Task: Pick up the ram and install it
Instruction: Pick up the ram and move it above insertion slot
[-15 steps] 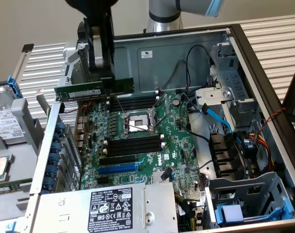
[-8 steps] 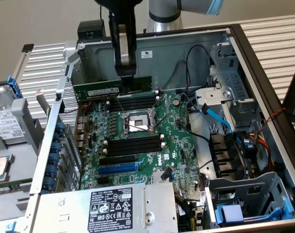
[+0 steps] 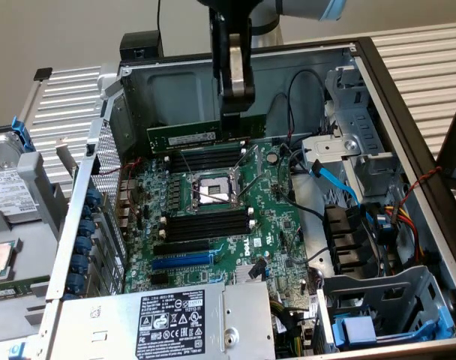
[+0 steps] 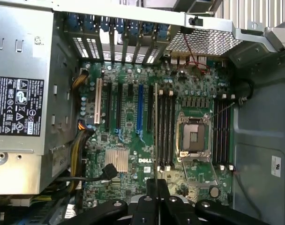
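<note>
- The gripper (image 3: 234,129) is hanging down into an open computer case (image 3: 408,112), its dark fingers (image 3: 235,112) drawn narrow and pinching the ram (image 3: 192,137) at one end.
- The ram, a long thin green stick with a pale label, is stretching away from the fingers toward the exterior view's left, lying level and edge-up.
- It is hovering well above the bank of black memory slots (image 3: 205,159) nearer the power supply; the stick is not touching a slot.
- Just beyond those slots, further from the fingers, the open processor socket (image 3: 213,189) is showing its metal frame on the green motherboard (image 3: 273,225).
- In the wrist view, the fingers (image 4: 157,197) are pressing together on the ram (image 4: 155,126), seen edge-on as a thin line running away from them beside black slots (image 4: 167,126).
- A grey power supply (image 3: 175,322) is lying well apart from the fingers.
</note>
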You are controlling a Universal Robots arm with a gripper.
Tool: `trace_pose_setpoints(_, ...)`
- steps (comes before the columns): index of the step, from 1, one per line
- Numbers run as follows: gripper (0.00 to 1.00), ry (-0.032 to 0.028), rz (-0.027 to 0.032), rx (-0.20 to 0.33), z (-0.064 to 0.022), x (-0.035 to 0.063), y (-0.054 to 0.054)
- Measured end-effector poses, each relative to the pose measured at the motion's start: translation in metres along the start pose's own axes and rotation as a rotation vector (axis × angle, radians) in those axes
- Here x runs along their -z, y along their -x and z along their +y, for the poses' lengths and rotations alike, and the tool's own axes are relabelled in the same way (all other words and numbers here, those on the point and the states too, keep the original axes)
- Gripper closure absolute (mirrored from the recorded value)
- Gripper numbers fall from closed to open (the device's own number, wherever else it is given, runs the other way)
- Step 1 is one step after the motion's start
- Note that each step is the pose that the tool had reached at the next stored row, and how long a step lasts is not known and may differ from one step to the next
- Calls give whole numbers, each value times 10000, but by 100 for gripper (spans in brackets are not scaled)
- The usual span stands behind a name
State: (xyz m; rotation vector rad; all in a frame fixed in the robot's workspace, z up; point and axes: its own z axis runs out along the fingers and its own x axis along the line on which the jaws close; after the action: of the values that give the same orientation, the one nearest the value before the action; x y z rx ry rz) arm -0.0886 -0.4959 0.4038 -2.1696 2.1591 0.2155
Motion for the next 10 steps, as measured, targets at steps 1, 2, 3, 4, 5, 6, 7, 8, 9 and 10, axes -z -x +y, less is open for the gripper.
trace_pose_setpoints(1,88,-1,0,-1,0,0,0)
trace_pose_setpoints(2,88,-1,0,-1,0,0,0)
trace_pose_setpoints(3,88,-2,-1,-1,0,-1,3)
trace_pose_setpoints(4,88,-4,2,-1,-1,-5,24)
trace_pose_setpoints(5,88,-3,7,0,-3,-9,58)
trace_pose_setpoints(6,88,-2,9,-1,-3,-15,98)
trace_pose_setpoints(7,88,-3,9,-1,-4,-22,139)
trace_pose_setpoints(8,88,-2,10,-1,-5,-28,180)
trace_pose_setpoints(9,88,-2,10,-1,-6,-36,224)
trace_pose_setpoints(10,88,-2,10,-1,-7,-43,268)
